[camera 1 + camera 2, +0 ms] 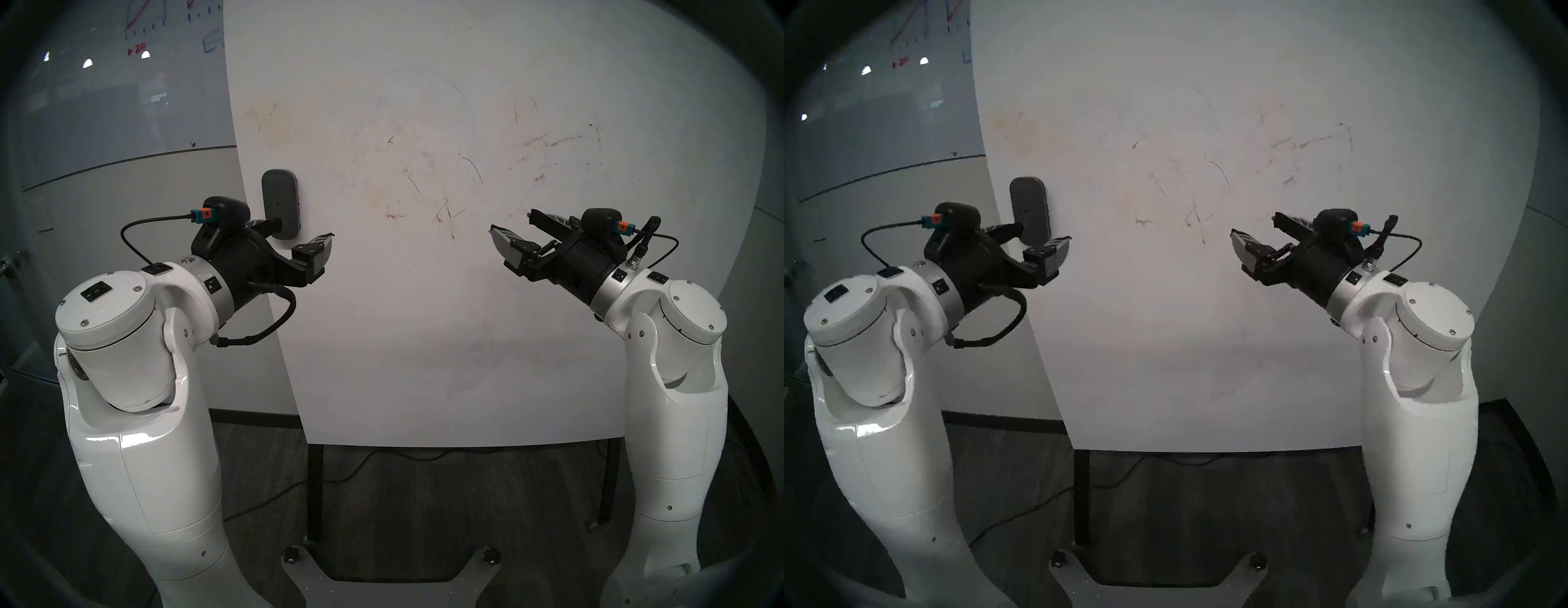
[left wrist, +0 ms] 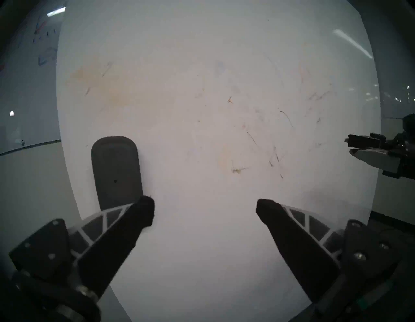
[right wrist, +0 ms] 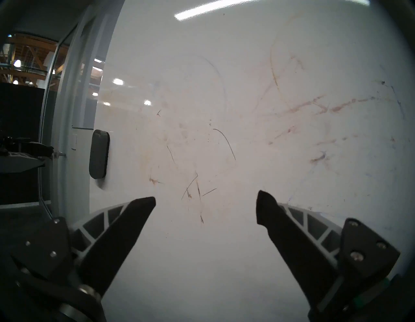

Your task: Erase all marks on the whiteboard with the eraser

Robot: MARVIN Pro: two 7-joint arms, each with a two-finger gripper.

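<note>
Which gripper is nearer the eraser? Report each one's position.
Left. The left gripper is open right beside the eraser, at its lower end, not holding it. The right gripper is open far across the whiteboard.

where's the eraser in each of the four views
Head stereo left: eraser left of centre, upright on the whiteboard near its left edge.
Head stereo right: left of centre.
Left wrist: lower left, above the left-hand finger.
Right wrist: left side.
Shared landmark: the whiteboard's left edge, right beside it.
</note>
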